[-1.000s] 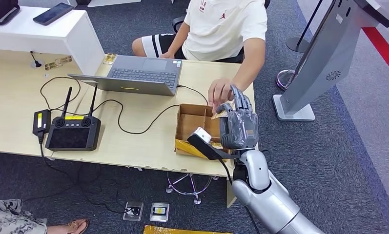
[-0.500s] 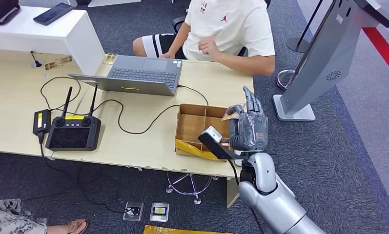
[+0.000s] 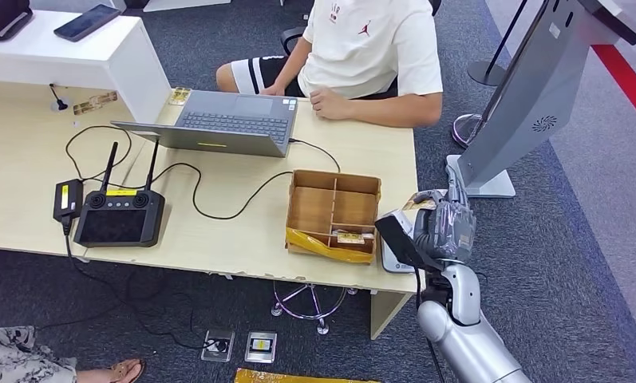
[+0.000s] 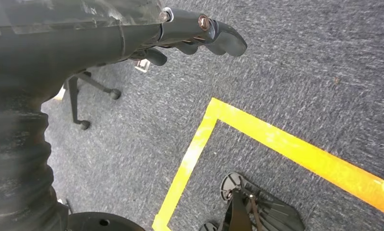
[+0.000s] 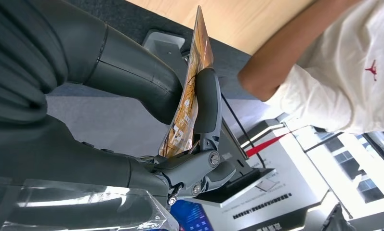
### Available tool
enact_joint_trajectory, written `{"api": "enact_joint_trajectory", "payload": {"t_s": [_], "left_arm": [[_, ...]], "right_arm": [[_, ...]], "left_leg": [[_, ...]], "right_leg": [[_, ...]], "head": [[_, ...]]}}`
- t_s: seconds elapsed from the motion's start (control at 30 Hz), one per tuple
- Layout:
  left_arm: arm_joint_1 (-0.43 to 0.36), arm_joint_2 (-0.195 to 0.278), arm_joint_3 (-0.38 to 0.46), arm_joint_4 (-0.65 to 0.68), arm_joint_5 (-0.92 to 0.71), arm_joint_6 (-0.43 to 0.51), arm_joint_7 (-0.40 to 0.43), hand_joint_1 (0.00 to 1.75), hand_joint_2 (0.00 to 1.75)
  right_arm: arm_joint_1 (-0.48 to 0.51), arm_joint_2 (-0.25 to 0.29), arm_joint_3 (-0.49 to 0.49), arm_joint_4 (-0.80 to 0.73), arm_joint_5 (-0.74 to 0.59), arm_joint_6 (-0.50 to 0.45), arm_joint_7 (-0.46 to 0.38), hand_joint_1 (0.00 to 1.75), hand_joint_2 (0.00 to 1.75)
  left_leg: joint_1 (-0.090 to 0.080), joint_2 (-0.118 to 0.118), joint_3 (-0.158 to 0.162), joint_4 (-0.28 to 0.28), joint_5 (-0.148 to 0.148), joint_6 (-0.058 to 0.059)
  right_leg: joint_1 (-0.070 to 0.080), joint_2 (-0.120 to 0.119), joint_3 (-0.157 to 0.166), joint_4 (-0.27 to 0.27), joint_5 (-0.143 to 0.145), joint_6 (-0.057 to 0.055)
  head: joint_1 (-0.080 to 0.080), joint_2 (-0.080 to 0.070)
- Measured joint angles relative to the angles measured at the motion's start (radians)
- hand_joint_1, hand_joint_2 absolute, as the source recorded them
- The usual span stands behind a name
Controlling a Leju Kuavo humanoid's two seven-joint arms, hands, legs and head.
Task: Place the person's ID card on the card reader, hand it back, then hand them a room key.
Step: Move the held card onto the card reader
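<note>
1. Robot's right hand sits off the right end of the pale wooden table, just past the edge, over the grey carpet.
2. Right wrist view: the thick grey thumb and a dark finger are clamped on a thin gold-and-brown patterned card, held edge-on betw. them. In head view the card peeks out at the top of the hand.
3. White-grey card reader lies flat at the table's right corner, just beside the hand; card is above it, not on it.
4. Open brown cardboard box w/ dividers is left of the reader; small cards lie in its near compartment.
5. Person in white T-shirt sits across the table, forearm resting on the far edge, by the grey laptop.
6. Left hand hangs over the carpet near yellow floor tape; fingers open, nothing in them.
</note>
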State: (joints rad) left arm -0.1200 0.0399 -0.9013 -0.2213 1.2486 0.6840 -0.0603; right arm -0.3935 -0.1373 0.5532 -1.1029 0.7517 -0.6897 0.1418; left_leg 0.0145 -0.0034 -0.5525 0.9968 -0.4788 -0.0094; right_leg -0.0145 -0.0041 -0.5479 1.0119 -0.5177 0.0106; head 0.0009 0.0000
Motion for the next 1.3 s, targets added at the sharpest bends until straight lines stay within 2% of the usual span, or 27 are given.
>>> {"api": "enact_joint_trajectory", "payload": {"t_s": [0.4,0.93,1.2,1.3], "left_arm": [[-0.007,-0.008,0.004,0.019,-0.002,0.000,-0.013,0.00,1.75],[-0.010,-0.018,0.004,0.034,-0.022,0.000,-0.017,0.00,1.75],[-0.008,-0.016,0.004,0.033,-0.033,0.000,-0.024,0.00,1.75],[-0.007,-0.015,0.004,0.033,-0.031,0.000,-0.028,0.00,1.75]], "right_arm": [[0.011,0.021,-0.016,0.161,-0.081,0.001,-0.058,1.75,1.75],[-0.001,0.057,-0.014,0.343,-0.129,0.001,-0.061,1.75,1.75],[-0.002,0.053,-0.029,0.363,-0.096,0.000,-0.065,1.75,1.75],[0.016,0.055,-0.064,0.347,-0.052,-0.001,-0.127,1.75,1.75]], "left_leg": [[0.000,0.000,0.000,0.000,0.000,0.000],[0.000,0.000,0.000,0.000,0.000,0.000],[0.000,0.000,0.002,0.000,0.000,0.000],[0.000,0.000,0.002,0.000,0.000,0.000]], "right_leg": [[0.000,0.000,0.000,0.000,0.000,0.000],[0.000,0.000,0.000,0.000,0.000,0.000],[0.000,0.000,0.002,0.000,0.000,0.000],[0.000,-0.001,0.003,0.000,0.000,0.000]], "head": [[0.000,0.000],[0.000,0.000],[0.000,0.000],[0.000,0.000]]}}
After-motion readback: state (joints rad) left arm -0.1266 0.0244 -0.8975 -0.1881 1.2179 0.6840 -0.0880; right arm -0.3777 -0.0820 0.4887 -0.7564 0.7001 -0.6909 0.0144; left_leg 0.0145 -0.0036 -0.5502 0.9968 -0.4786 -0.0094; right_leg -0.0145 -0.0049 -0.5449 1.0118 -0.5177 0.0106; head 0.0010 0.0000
